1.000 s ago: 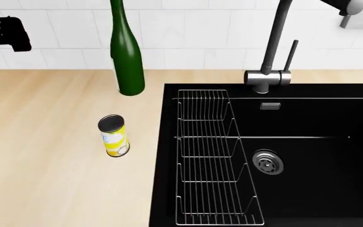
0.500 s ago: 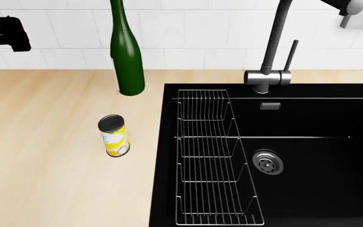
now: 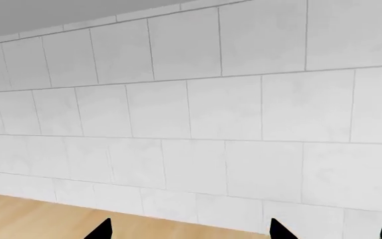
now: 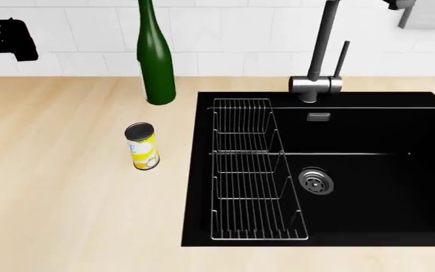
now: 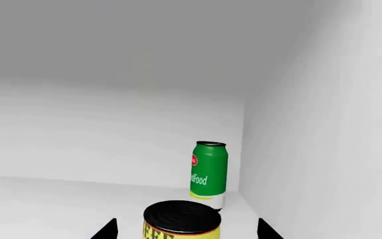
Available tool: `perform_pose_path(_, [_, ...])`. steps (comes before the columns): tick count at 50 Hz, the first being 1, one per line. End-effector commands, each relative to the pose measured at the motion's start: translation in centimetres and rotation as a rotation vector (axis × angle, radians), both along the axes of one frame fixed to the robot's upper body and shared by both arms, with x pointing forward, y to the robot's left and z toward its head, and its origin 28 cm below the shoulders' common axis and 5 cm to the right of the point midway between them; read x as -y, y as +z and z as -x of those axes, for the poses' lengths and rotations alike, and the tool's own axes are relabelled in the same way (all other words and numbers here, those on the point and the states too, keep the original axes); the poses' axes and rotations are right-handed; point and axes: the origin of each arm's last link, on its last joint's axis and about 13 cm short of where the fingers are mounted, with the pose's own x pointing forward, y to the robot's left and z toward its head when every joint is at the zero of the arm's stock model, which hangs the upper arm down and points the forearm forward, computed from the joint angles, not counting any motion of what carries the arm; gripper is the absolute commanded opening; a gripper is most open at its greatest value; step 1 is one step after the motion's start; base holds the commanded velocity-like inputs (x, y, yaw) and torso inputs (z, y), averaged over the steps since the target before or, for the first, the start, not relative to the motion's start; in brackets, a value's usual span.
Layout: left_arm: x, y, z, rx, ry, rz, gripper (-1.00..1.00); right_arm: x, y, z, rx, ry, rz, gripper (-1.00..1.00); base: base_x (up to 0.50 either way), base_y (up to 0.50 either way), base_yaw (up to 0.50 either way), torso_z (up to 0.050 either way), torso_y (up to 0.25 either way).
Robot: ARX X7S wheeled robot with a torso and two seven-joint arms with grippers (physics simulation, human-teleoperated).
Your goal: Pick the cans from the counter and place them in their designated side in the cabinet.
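1. Up close, the right gripper (image 5: 185, 230) shows only two dark fingertips (image 5: 105, 230) at the lower edge of the right wrist view. They stand apart, with a dark-lidded, yellow-labelled can (image 5: 180, 224) between them. Contact cannot be seen, so whether they clamp it I cannot tell.
2. Beyond it, a green can (image 5: 209, 173) stands upright in the white cabinet (image 5: 111, 134), against the corner at centre right.
3. Similarly, the left gripper (image 3: 187, 231) shows two spread tips at the lower edge of its wrist view, nothing between them, facing the tiled wall (image 3: 198, 109).
4. Only the head view shows the yellow and white can (image 4: 142, 146), upright on the counter (image 4: 59, 187), left of centre, well apart from both grippers.
5. Behind it stands a green bottle (image 4: 156, 62); the black sink (image 4: 369, 170) with its wire rack (image 4: 251, 170) fills the right.
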Motion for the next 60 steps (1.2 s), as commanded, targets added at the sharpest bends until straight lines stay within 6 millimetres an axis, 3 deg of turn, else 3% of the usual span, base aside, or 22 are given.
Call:
perform_pose_path(1, [0.0, 0.0, 0.0, 0.004, 0.0, 0.003, 1.0, 0.0, 0.1, 0.1, 0.002, 0.0, 0.0, 1.0, -0.5, 0.01, 0.0, 0.0, 0.0])
perform_pose_path(29, [0.0, -0.7, -0.2, -0.008, -0.018, 0.019, 1.0, 0.0, 0.1, 0.1, 0.002, 0.0, 0.0, 1.0, -0.5, 0.05, 0.0, 0.0, 0.0])
perform_pose_path(32, [0.0, -0.8, -0.2, -0.009, -0.022, 0.019, 1.0, -1.5, -1.4, -0.6, -0.113, 0.045, 0.044, 1.0, -0.5, 0.07, 0.0, 0.0, 0.0])
perform_pose_path(43, [0.3, -1.4, -0.1, -0.003, -0.04, 0.026, 1.0, -1.3, -3.0, -2.1, -0.122, 0.075, 0.036, 1.0, -0.14, 0.02, 0.0, 0.0, 0.0])
perform_pose_path(60, [3.6, -1.6, 2.0, 0.195, -0.132, 0.07, 1.0, -1.0, -6.5, -5.4, 0.069, 0.075, 0.074, 1.0, 0.0, 0.0, 0.0, 0.0, 0.0])
